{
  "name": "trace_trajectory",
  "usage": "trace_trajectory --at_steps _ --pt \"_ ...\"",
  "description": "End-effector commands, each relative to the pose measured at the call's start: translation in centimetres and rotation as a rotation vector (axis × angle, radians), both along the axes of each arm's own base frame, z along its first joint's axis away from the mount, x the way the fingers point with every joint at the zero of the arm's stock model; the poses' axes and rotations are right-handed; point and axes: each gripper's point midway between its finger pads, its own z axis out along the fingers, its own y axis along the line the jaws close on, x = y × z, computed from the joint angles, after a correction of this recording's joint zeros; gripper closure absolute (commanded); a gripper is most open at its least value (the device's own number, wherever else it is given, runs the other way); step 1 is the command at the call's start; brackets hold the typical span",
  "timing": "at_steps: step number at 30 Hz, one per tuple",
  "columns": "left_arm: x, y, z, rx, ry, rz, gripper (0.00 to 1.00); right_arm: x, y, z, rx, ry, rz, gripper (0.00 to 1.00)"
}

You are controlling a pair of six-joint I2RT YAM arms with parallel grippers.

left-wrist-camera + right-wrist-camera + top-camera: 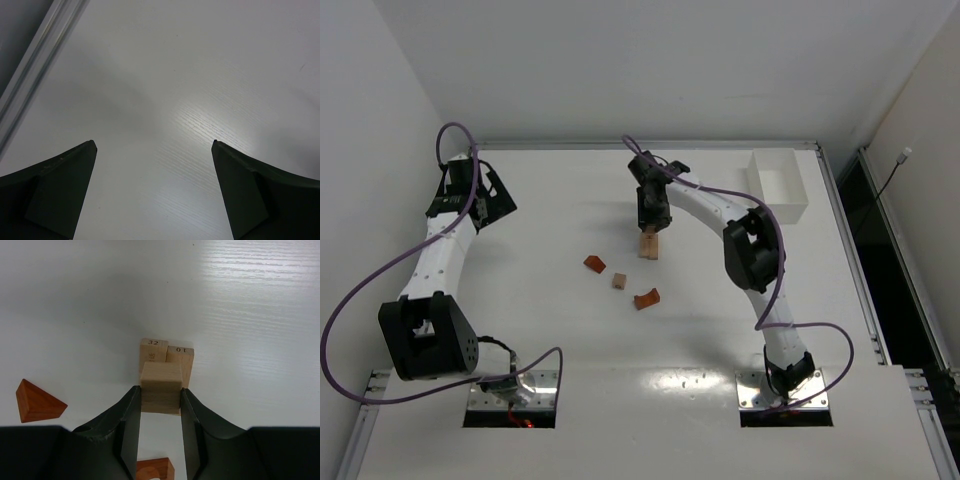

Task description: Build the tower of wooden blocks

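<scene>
In the right wrist view, my right gripper (160,394) is shut on a light tan cube (160,382), both fingers pressed against its sides. The cube is over two tan bars (172,357) lying side by side on the table, the base of the tower (648,246); I cannot tell whether it rests on them. Loose wood blocks lie nearby: a reddish-orange wedge (37,402) (594,264), a small tan cube (619,281) and a reddish-orange arch (646,298) (152,469). My left gripper (152,145) (490,200) stands wide open over bare table at the far left, holding nothing.
A white rectangular box (778,183) stands at the back right corner. A metal rail (35,65) runs along the table's left edge close to the left gripper. Purple cables loop from both arms.
</scene>
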Motion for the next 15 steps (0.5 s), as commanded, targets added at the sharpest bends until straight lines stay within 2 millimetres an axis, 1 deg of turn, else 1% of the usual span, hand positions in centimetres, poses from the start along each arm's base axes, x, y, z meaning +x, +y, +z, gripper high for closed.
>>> trace_trajectory --at_steps 1,5,7,8,11,12,13,15 --pt "0.70 -0.26 0.80 0.001 -0.037 -0.003 0.00 1.12 0.63 0.66 0.005 -0.047 -0.006 1.00" --pt "0.70 -0.26 0.80 0.001 -0.037 -0.003 0.00 1.12 0.63 0.66 0.005 -0.047 -0.006 1.00" --pt "0.77 -0.25 0.48 0.000 -0.028 -0.003 0.00 1.12 0.63 0.66 0.005 -0.047 -0.006 1.00" --pt "0.77 -0.25 0.48 0.000 -0.028 -0.003 0.00 1.07 0.60 0.21 0.000 -0.039 -0.006 1.00" --pt "0.77 -0.25 0.48 0.000 -0.028 -0.003 0.00 1.27 0.73 0.50 0.005 -0.047 -0.006 1.00" --pt "0.77 -0.25 0.48 0.000 -0.028 -0.003 0.00 1.18 0.87 0.50 0.012 -0.042 -0.003 0.99" --pt "0.77 -0.25 0.48 0.000 -0.028 -0.003 0.00 1.36 0.99 0.56 0.017 -0.049 -0.003 0.92" --pt "0.77 -0.25 0.48 0.000 -0.028 -0.003 0.00 1.36 1.00 0.56 0.017 -0.049 -0.003 0.88"
